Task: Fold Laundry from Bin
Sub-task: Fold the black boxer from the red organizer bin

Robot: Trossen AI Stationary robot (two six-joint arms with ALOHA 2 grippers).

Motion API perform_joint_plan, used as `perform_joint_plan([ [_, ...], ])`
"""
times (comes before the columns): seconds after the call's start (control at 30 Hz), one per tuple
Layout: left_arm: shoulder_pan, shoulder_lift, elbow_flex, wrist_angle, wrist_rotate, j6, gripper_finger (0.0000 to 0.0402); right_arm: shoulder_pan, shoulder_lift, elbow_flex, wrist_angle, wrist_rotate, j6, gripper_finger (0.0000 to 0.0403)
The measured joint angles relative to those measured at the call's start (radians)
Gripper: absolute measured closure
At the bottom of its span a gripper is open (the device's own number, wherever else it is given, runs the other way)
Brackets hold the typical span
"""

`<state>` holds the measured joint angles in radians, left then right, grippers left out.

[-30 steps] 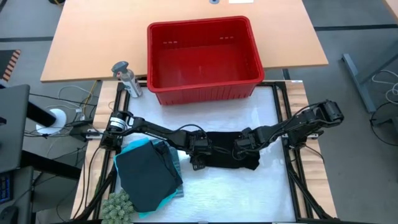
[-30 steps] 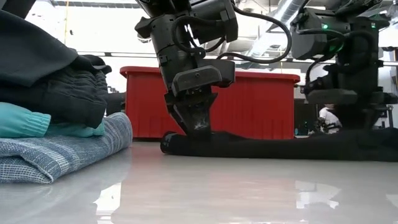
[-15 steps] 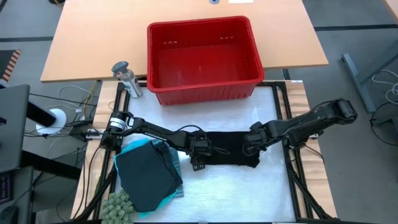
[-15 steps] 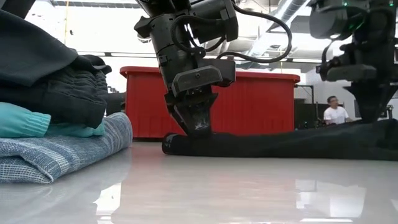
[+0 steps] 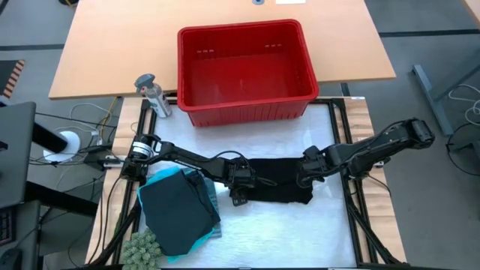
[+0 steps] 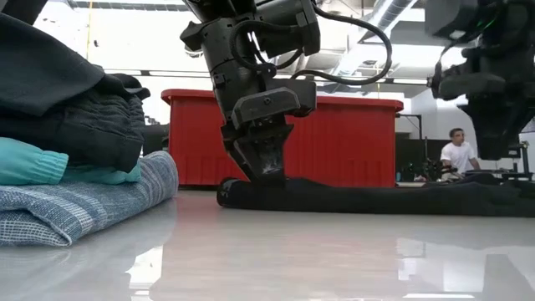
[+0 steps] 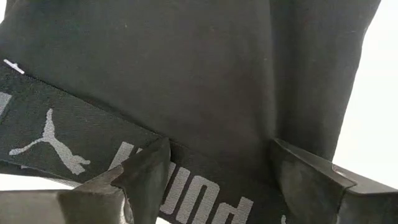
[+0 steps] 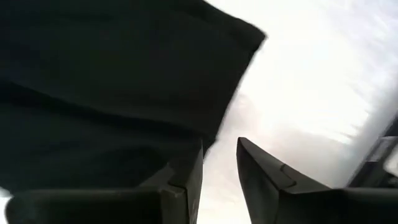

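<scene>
A black garment (image 5: pixel 277 184) of the laundry lies flat and stretched out on the white table, in front of the red bin (image 5: pixel 247 111). Its lettered waistband (image 7: pixel 81 149) is at its left end. My left gripper (image 5: pixel 240 182) points down on that end, fingers open. My right gripper (image 5: pixel 306 172) hovers above the garment's right end (image 8: pixel 93 81). Its fingers are open by a narrow gap with nothing between them, one over the cloth's edge and one over the table. In the low view it (image 6: pixel 500 150) hangs clear of the cloth (image 6: pixel 376 196). My left gripper comes from above with its fingers spread, and both fingertips (image 7: pixel 149 171) stand on the garment's left end, at the lettered waistband (image 7: pixel 186 193). The cloth passes flat beneath and between them, not pinched. The garment lies on the table.
A stack of folded laundry (image 5: pixel 176 214), dark on turquoise on blue-grey stripes, sits at the table's near left, close to my left arm. At its near edge is a knobbly green thing (image 5: pixel 142 247), and beyond the stack a grey bottle (image 5: pixel 154 94) left of the bin. A person (image 6: pixel 458 155) shows far behind.
My right gripper has gone toward the table's right edge and up off the garment. The garment's right end lies flat where it was.
</scene>
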<state>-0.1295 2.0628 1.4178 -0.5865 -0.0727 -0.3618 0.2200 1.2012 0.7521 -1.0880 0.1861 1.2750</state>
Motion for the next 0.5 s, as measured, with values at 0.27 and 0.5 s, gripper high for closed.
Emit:
perform_joint_plan([
  [0.27,-0.001,0.000,0.000,0.004,-0.001,-0.022,0.0136,0.151,-0.030,-0.001,0.070,0.016,0.239,0.0207],
  [0.5,-0.001,0.000,0.000,0.007,-0.002,-0.027,0.0136,0.187,0.017,-0.087,0.158,0.017,0.406,0.0116],
])
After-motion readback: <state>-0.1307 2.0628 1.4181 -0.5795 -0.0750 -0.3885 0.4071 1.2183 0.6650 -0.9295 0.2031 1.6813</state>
